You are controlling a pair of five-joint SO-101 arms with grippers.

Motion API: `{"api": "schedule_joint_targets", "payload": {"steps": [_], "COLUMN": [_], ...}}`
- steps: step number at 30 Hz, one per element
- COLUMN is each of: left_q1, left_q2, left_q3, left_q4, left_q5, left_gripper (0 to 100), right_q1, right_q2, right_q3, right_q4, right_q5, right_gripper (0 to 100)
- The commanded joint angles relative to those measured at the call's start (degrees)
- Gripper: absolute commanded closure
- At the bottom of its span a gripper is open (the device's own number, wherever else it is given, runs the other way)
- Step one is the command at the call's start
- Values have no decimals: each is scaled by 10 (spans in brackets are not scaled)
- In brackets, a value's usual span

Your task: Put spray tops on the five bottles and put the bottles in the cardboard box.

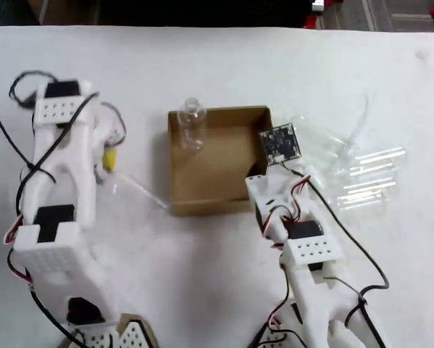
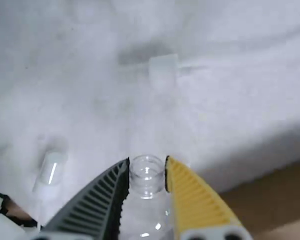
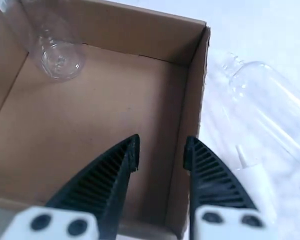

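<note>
Steadiness matters: our left gripper (image 2: 147,162) pinches the bottle (image 2: 145,205) (uncapped); our right gripper (image 3: 162,142), spread over the box (image 3: 64,130), needs tops (image 1: 367,190) from its three o'clock.

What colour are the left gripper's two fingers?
Left gripper: one finger black, one yellow; left wrist view.

White cloth-covered table (image 1: 202,283), dark beyond

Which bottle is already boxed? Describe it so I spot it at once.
Find the cardboard box in the middle of the table. One clear bottle stands in its far left corner. Unlike the loose bottles lying on the table to the box's right, it is upright and inside the walls.
</note>
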Motion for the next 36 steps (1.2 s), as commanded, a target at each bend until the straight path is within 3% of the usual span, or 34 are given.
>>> {"api": "schedule_joint_targets", "payload": {"steps": [1, 8, 17, 22, 29, 36], "left_q1": [33, 66, 158, 212, 255, 258], "left_q2": [-10, -50, -311, -416, -560, -719], "left_q3": [-140, -181, -163, -82, 101, 394], "left_q4": [44, 46, 43, 7, -136, -429], "left_q5": [-36, -116, -194, -215, -272, -321], "left_gripper": [978, 978, 977, 978, 978, 978], "right_q1": [1, 1, 2, 6, 22, 53], "right_q2": [-10, -10, -12, -15, -15, -15], "right_q3": [-4, -4, -4, -4, -4, -9], "right_q4": [-8, -8, -9, -8, -12, -13], "right_q5": [5, 5, 5, 5, 5, 1], "right_gripper": [865, 865, 865, 865, 867, 868]}}
